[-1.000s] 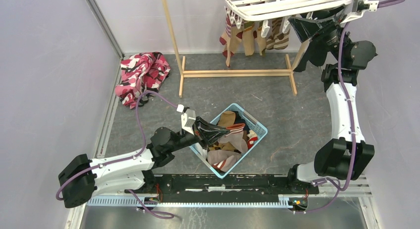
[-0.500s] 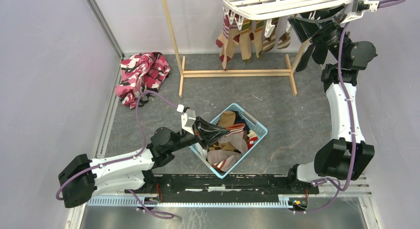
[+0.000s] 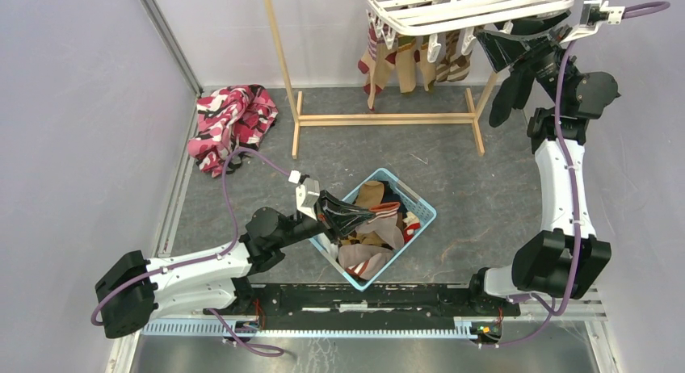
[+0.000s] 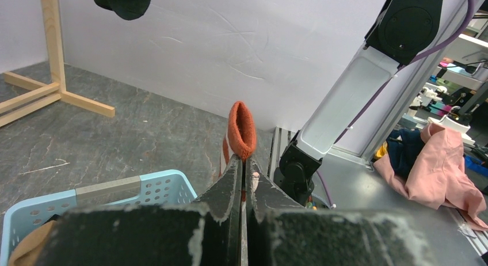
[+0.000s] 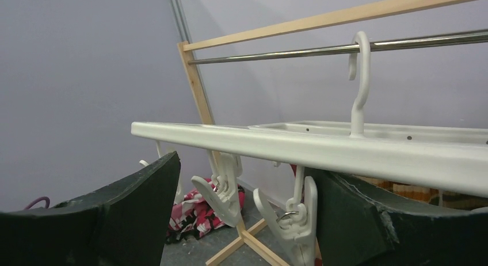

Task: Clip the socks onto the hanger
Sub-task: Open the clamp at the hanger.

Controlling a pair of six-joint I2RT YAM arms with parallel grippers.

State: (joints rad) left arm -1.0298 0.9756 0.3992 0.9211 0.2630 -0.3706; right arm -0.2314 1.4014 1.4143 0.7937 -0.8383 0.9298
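The left gripper (image 3: 355, 215) sits low in the middle of the top view, over the blue basket (image 3: 422, 207). Its two fingers are squeezed tight on a sock (image 4: 241, 129) with an orange-red top. In the left wrist view, that top pokes up past the fingertips. A pile of socks (image 3: 373, 232) lies in the basket.

The right gripper (image 3: 505, 44) is in the upper right corner, just beside the white hanger (image 3: 452, 10). Its fingers are spread wide and hold nothing. In the right wrist view, the hanger's long bar runs across the frame. Small white clips (image 5: 221, 191) dangle under it, between the two black fingers.

The hanging socks (image 3: 404, 58) are at the top middle, above the wooden stand (image 3: 380, 119). A pink and red cloth (image 3: 233, 123) lies at the upper left.
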